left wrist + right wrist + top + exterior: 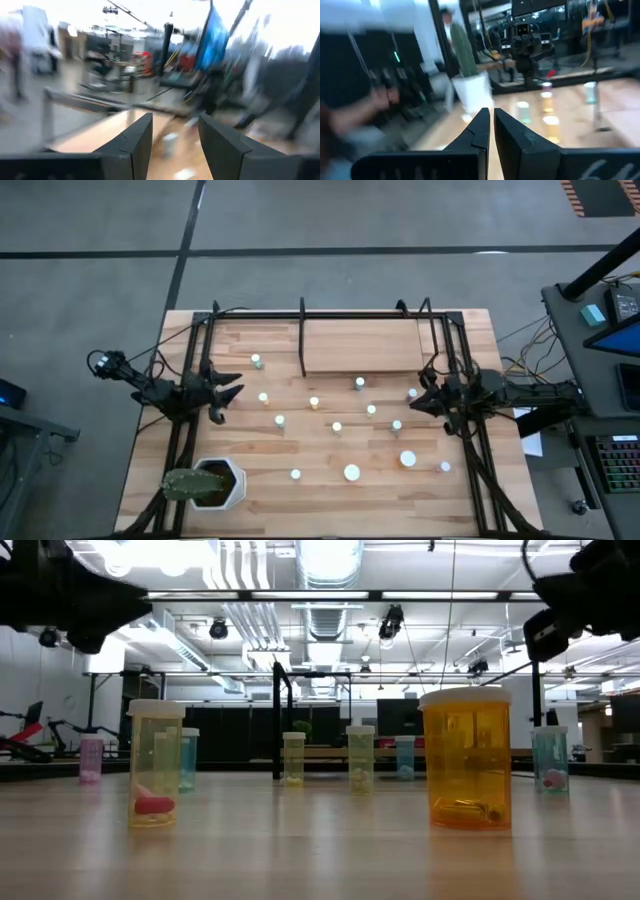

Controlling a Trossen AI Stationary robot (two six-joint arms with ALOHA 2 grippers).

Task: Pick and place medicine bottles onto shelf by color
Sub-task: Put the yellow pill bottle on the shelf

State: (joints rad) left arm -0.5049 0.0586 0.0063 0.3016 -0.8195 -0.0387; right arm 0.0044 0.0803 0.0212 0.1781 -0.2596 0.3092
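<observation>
While both wrist views are blurred, left gripper [175, 137] fingers stand apart, empty; right gripper [491, 131] fingers closed, empty. Small pale-capped medicine bottles [337, 426] scattered over bench [250, 470]; light-wood black-barred shelf [362, 345] bare at far edge.

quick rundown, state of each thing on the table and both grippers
left gripper: open, empty, raised over the table's left side
right gripper: shut, empty, raised at the right side
medicine bottles: capped, upright, scattered over the tabletop
orange bottle: upright, capped, something small inside
shelf: at the table's far edge, no bottles on it
plant pot: upright, near left corner
</observation>
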